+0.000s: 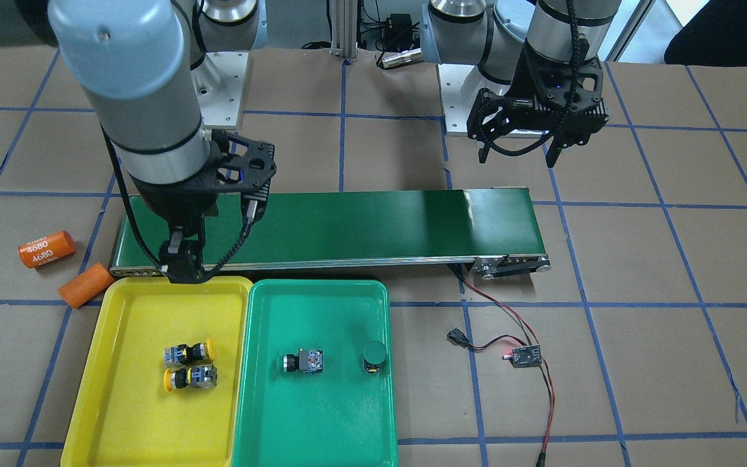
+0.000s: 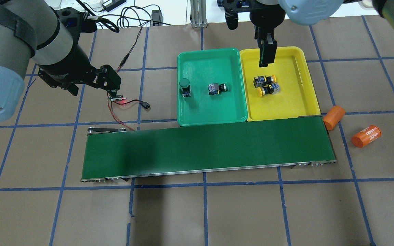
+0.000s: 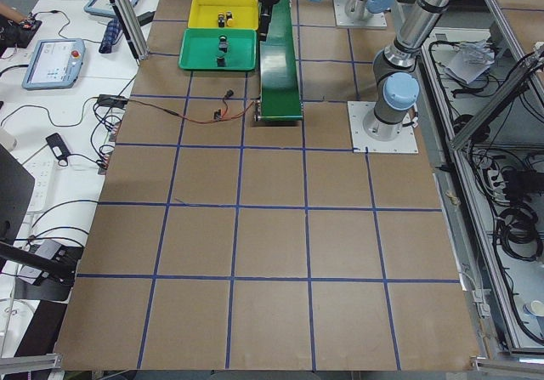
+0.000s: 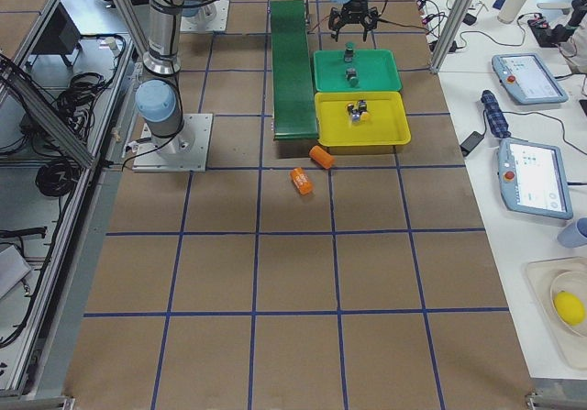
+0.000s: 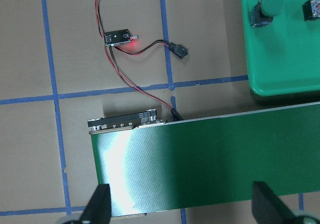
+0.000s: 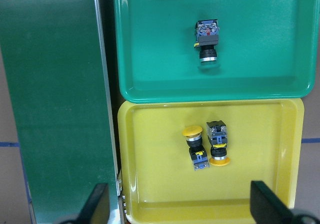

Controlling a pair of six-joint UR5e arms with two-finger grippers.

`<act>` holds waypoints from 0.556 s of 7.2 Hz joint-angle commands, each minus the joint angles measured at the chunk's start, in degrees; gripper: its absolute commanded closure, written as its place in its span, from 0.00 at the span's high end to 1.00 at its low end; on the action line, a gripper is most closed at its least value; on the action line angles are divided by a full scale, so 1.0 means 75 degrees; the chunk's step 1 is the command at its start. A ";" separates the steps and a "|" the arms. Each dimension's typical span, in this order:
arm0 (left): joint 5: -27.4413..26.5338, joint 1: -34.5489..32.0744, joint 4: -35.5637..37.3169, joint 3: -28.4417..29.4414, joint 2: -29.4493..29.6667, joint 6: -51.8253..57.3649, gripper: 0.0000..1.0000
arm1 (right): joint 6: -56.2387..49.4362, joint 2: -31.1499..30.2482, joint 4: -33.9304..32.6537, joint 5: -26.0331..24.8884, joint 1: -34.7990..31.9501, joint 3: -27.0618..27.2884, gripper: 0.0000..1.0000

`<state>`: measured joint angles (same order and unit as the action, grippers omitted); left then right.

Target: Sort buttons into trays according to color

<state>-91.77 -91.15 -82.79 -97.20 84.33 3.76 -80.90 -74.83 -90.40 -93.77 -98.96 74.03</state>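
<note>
Two yellow buttons (image 1: 190, 365) lie side by side in the middle of the yellow tray (image 1: 88, 389). The green tray (image 1: 321, 428) beside it holds one green button (image 1: 303, 362) on its side and another (image 1: 373, 357) standing upright. My right gripper (image 6: 180, 206) hangs open and empty over the yellow tray's belt-side edge, short of the yellow buttons (image 6: 206, 146). At the far end of the belt, my left gripper (image 5: 182, 204) is open and empty above the table, away from both trays.
A long dark green conveyor belt (image 2: 207, 147) runs along the trays' near sides. Two orange cylinders (image 2: 333, 117), one marked "4680" (image 2: 366, 136), lie off the belt's right end. A small circuit board (image 2: 116, 99) with red and black wires lies near the left gripper.
</note>
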 commanded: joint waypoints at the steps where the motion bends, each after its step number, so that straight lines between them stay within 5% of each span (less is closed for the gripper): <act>1: 0.0001 0.0000 0.0000 -0.0012 -0.0006 0.0014 1.00 | -0.0042 -0.0429 0.0393 -0.0153 0.0150 0.0009 1.00; 4: -0.0010 0.0000 0.0000 -0.0012 -0.0006 0.0014 1.00 | 0.0587 -0.0406 0.0394 -0.0025 0.0233 0.0149 1.00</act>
<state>-91.83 -91.14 -82.79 -97.29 84.29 3.86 -79.20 -77.92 -87.41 -94.17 -97.36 74.83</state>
